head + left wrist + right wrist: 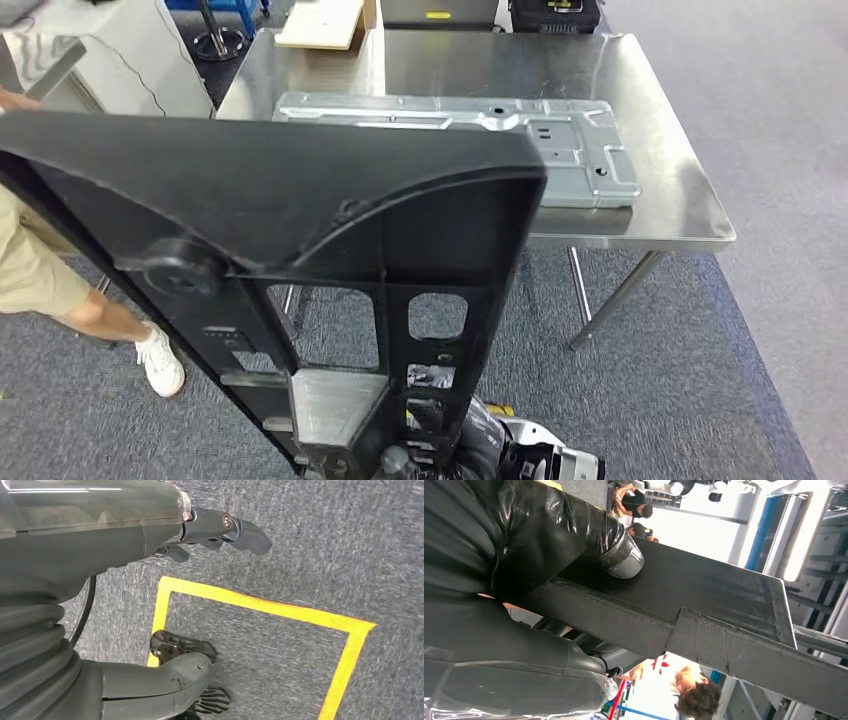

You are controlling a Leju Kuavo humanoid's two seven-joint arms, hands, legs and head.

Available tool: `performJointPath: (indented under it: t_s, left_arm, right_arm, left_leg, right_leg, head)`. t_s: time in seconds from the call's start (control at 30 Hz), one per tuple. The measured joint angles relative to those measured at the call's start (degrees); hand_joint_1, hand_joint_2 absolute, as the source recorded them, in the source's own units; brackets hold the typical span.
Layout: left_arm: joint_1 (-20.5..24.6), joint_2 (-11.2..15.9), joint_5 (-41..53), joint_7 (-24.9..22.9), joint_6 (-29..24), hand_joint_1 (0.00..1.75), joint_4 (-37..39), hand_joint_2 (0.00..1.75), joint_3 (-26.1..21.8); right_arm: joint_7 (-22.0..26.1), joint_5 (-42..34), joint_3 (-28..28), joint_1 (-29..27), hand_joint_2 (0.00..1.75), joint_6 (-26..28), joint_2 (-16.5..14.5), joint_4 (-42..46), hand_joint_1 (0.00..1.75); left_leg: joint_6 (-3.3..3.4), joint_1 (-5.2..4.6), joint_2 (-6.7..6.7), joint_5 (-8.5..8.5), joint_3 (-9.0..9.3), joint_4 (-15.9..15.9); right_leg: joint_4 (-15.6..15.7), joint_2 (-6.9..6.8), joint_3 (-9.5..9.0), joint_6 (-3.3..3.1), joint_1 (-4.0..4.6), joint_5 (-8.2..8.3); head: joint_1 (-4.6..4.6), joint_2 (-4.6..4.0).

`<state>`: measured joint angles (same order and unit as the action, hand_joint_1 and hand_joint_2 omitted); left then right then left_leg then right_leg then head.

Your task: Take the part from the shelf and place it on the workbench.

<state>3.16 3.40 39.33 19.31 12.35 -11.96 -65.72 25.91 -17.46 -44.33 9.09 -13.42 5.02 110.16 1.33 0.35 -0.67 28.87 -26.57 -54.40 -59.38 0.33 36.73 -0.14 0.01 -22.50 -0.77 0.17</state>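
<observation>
Big black plastic part (300,230) gripped in the right hand (524,575), thumb pressed on its flat face, held up over the carpet in front of the steel workbench (660,170). Grey metal plate (560,140) lying flat on that bench. Left hand (190,535) hanging above yellow floor tape (260,605), fingers loosely apart, holding nothing.

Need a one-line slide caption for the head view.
Right hand holds a black plastic part up before a steel workbench bearing a grey metal plate.
</observation>
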Motion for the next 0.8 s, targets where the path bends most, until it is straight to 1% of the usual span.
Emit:
performJointPath:
  t_s: [0.03, 0.07, 0.13, 0.17, 0.2, 0.23, 0.27, 0.3, 0.33, 0.37, 0.4, 0.43, 0.47, 0.5, 0.53, 0.6, 0.63, 0.67, 0.7, 0.73, 0.77, 0.8]
  left_arm:
    - [0.02, -0.07, 0.07, 0.03, 0.04, 0.00, 0.01, 1.75, 0.00]
    - [0.05, -0.14, 0.14, 0.06, 0.08, 0.00, 0.02, 1.75, 0.00]
    - [0.12, -0.21, 0.22, 0.10, 0.16, 0.00, 0.02, 1.75, 0.00]
    - [0.18, -0.26, 0.25, 0.11, 0.20, 0.00, 0.02, 1.75, 0.00]
    - [0.26, -0.26, 0.26, 0.12, 0.23, 0.00, 0.02, 1.75, 0.00]
    - [0.29, -0.25, 0.26, 0.13, 0.23, 0.00, 0.02, 1.75, 0.00]
    - [0.28, -0.23, 0.26, 0.13, 0.23, 0.00, 0.02, 1.75, 0.00]
    - [0.22, -0.22, 0.26, 0.13, 0.24, 0.00, 0.02, 1.75, 0.00]
    - [0.13, -0.22, 0.27, 0.13, 0.24, 0.00, 0.02, 1.75, 0.00]
    - [0.05, -0.23, 0.28, 0.14, 0.24, 0.00, 0.02, 1.75, 0.00]
    - [0.02, -0.23, 0.30, 0.16, 0.23, 0.00, 0.02, 1.75, 0.00]
    - [0.03, -0.21, 0.31, 0.21, 0.22, 0.00, 0.02, 1.75, 0.00]
    - [0.07, -0.13, 0.32, 0.27, 0.22, 0.00, 0.02, 1.75, 0.00]
    - [0.10, -0.06, 0.35, 0.33, 0.21, 0.00, 0.02, 1.75, 0.00]
    - [0.08, 0.02, 0.38, 0.39, 0.19, 0.00, 0.02, 1.75, 0.00]
    - [0.07, 0.21, 0.45, 0.46, 0.11, 0.00, 0.02, 1.75, 0.01]
    - [0.10, 0.30, 0.45, 0.51, 0.08, 0.00, 0.02, 1.75, 0.01]
    - [0.15, 0.34, 0.45, 0.57, 0.07, 0.00, 0.02, 1.75, 0.01]
    - [0.20, 0.33, 0.46, 0.62, 0.06, 0.00, 0.02, 1.75, 0.00]
    - [0.22, 0.32, 0.46, 0.68, 0.06, 0.00, 0.02, 1.75, 0.00]
    - [0.22, 0.30, 0.46, 0.71, 0.07, 0.00, 0.02, 1.75, 0.00]
    - [0.21, 0.28, 0.47, 0.71, 0.07, 0.00, 0.02, 1.75, 0.00]
  right_arm:
    - [-0.01, 0.01, 0.00, 0.03, 1.75, 0.00, -0.01, -0.02, 1.75]
    - [-0.02, 0.02, 0.01, 0.06, 1.75, 0.00, -0.01, -0.04, 1.75]
    - [-0.04, 0.03, 0.04, 0.11, 1.75, -0.01, -0.04, -0.03, 1.75]
    - [-0.04, 0.04, 0.05, 0.16, 1.75, -0.01, -0.07, -0.03, 1.75]
    - [-0.03, 0.04, 0.07, 0.23, 1.75, -0.02, -0.09, -0.02, 1.75]
    - [-0.03, 0.04, 0.07, 0.28, 1.75, -0.02, -0.10, -0.03, 1.75]
    - [-0.02, 0.04, 0.07, 0.33, 1.75, -0.02, -0.10, -0.06, 1.75]
    - [-0.02, 0.04, 0.07, 0.32, 1.75, -0.02, -0.10, -0.10, 1.75]
    - [-0.03, 0.04, 0.07, 0.28, 1.75, -0.01, -0.10, -0.14, 1.75]
    - [-0.04, 0.04, 0.07, 0.24, 1.75, -0.01, -0.10, -0.18, 1.75]
    - [-0.04, 0.04, 0.07, 0.23, 1.75, 0.00, -0.10, -0.19, 1.75]
    - [-0.04, 0.04, 0.07, 0.24, 1.75, 0.00, -0.10, -0.18, 1.75]
    - [-0.03, 0.04, 0.07, 0.26, 1.75, 0.00, -0.10, -0.18, 1.75]
    - [-0.03, 0.04, 0.07, 0.28, 1.75, 0.00, -0.10, -0.17, 1.75]
    - [-0.02, 0.04, 0.07, 0.29, 1.75, -0.01, -0.10, -0.16, 1.75]
    - [-0.02, 0.04, 0.08, 0.29, 1.75, -0.02, -0.10, -0.12, 1.75]
    - [-0.02, 0.04, 0.09, 0.28, 1.75, -0.02, -0.10, -0.03, 1.75]
    - [0.00, 0.04, 0.12, 0.32, 1.75, -0.01, -0.09, 0.06, 1.75]
    - [0.02, 0.03, 0.14, 0.37, 1.75, -0.01, -0.09, 0.17, 1.75]
    - [0.03, 0.03, 0.16, 0.38, 1.75, -0.01, -0.08, 0.24, 1.75]
    - [0.04, 0.03, 0.17, 0.35, 1.75, -0.01, -0.05, 0.26, 1.75]
    - [0.03, 0.04, 0.17, 0.26, 1.75, -0.02, -0.02, 0.27, 1.75]
  left_leg:
    - [-0.31, -0.01, -0.03, 0.16, 0.00, 0.09]
    - [-0.64, -0.03, -0.02, 0.23, 0.01, 0.21]
    - [-1.29, 0.06, 0.08, 0.64, 0.06, 0.25]
    - [-1.63, 0.11, 0.17, 1.26, -0.28, -0.62]
    - [-1.96, 0.17, 0.24, 2.38, -1.37, -2.82]
    - [-2.29, 0.29, 0.31, 3.83, -3.21, -6.20]
    - [-2.59, 0.37, 0.33, 5.31, -5.63, -10.38]
    - [-2.82, 0.45, 0.34, 6.28, -8.08, -14.19]
    - [-2.95, 0.50, 0.34, 6.21, -9.87, -16.46]
    - [-2.99, 0.53, 0.34, 4.93, -10.69, -16.62]
    - [-2.88, 0.54, 0.34, 2.41, -10.32, -14.38]
    - [-2.60, 0.47, 0.34, -0.79, -9.07, -10.38]
    - [-2.17, 0.32, 0.33, -3.31, -7.53, -6.43]
    - [-1.70, 0.13, 0.33, -5.11, -6.29, -3.29]
    - [-1.28, -0.06, 0.32, -5.84, -5.57, -1.54]
    - [-0.68, -0.24, 0.32, -5.64, -5.23, -0.77]
    - [-0.46, -0.03, 0.41, -5.43, -4.81, -0.01]
    - [-0.17, 0.19, 0.48, -5.29, -4.35, 0.83]
    - [0.07, 0.42, 0.55, -5.18, -3.90, 1.59]
    - [0.26, 0.62, 0.61, -5.03, -3.57, 2.07]
    - [0.41, 0.60, 0.59, -4.91, -3.55, 1.99]
    - [0.45, 0.58, 0.60, -4.72, -3.56, 1.76]
  right_leg:
    - [1.41, 0.01, -0.55, -0.43, 0.20, 0.12]
    - [1.76, 0.02, -0.72, -0.79, 0.35, -0.20]
    - [2.66, 0.00, -1.20, -1.38, 0.19, -0.73]
    - [3.07, -0.04, -1.59, -1.60, 0.00, -0.92]
    - [3.45, -0.10, -2.03, -1.78, -0.19, -1.11]
    - [3.59, -0.17, -2.38, -1.90, -0.29, -1.27]
    - [3.65, -0.22, -2.63, -2.00, -0.32, -1.48]
    - [3.67, -0.23, -2.87, -2.03, -0.33, -1.67]
    - [3.76, -0.21, -3.21, -2.03, -0.35, -1.87]
    - [3.90, -0.17, -3.66, -1.97, -0.39, -2.08]
    - [4.09, -0.13, -4.27, -1.87, -0.42, -2.31]
    - [4.31, -0.10, -4.95, -1.74, -0.43, -2.57]
    - [4.53, -0.10, -5.53, -1.55, -0.42, -2.81]
    - [4.65, -0.07, -5.89, -1.34, -0.43, -2.99]
    - [4.72, -0.06, -6.04, -1.10, -0.46, -3.10]
    - [4.85, -0.04, -6.03, -0.55, -0.49, -3.18]
    - [4.74, -0.09, -6.04, -0.26, -0.46, -3.44]
    - [4.00, -0.13, -5.82, -0.03, -0.39, -4.12]
    - [2.16, -0.15, -5.06, 0.16, -0.33, -5.34]
    - [-0.98, -0.17, -3.62, 0.30, -0.38, -7.10]
    - [-5.12, -0.15, -1.58, 0.42, -0.43, -9.04]
    - [-9.25, -0.15, 0.56, 0.58, -0.51, -10.58]
  head:
    - [-0.01, 0.00]
    - [-0.01, 0.00]
    - [-0.02, 0.00]
    - [-0.02, 0.00]
    - [-0.02, 0.00]
    - [-0.02, 0.00]
    - [-0.02, 0.00]
    - [-0.02, 0.00]
    - [-0.02, 0.00]
    - [-0.02, 0.00]
    - [-0.02, 0.00]
    - [-0.02, 0.00]
    - [-0.02, 0.00]
    - [-0.03, 0.00]
    - [-0.02, 0.00]
    - [-0.04, 0.00]
    - [-0.02, 0.00]
    - [-0.02, 0.00]
    - [-0.01, 0.00]
    - [0.01, 0.00]
    - [0.01, 0.00]
    - [0.01, 0.00]
